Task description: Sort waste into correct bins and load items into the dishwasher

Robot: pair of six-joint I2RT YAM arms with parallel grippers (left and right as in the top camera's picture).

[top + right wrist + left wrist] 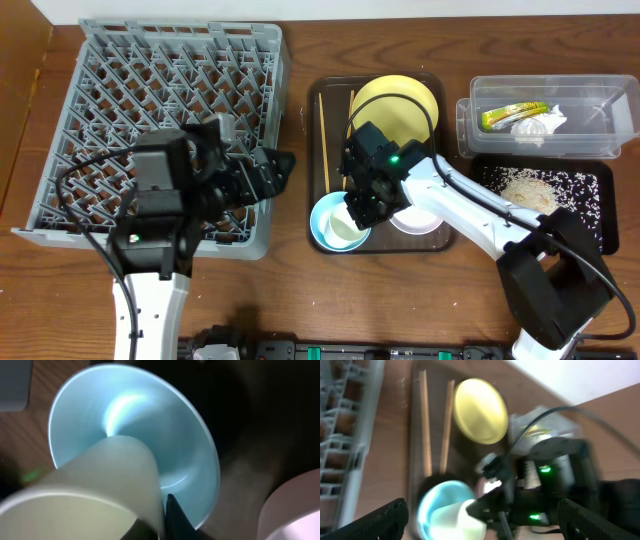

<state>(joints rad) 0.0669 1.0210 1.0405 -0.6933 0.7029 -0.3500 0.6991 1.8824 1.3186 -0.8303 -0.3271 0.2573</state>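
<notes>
Right jaws gripping cup (95, 485), over blue bowl (165, 425)

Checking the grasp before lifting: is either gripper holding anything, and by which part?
Right gripper pinches the cup by its rim wall, over the blue bowl. Left gripper holds nothing.

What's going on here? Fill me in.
The right gripper looks closed on the small white cup, holding it tilted in the light blue bowl on the brown tray. The left gripper hangs open at the edge of the grey dish rack, where no dishes show. The yellow plate, chopsticks and white bowl lie on the tray.
</notes>
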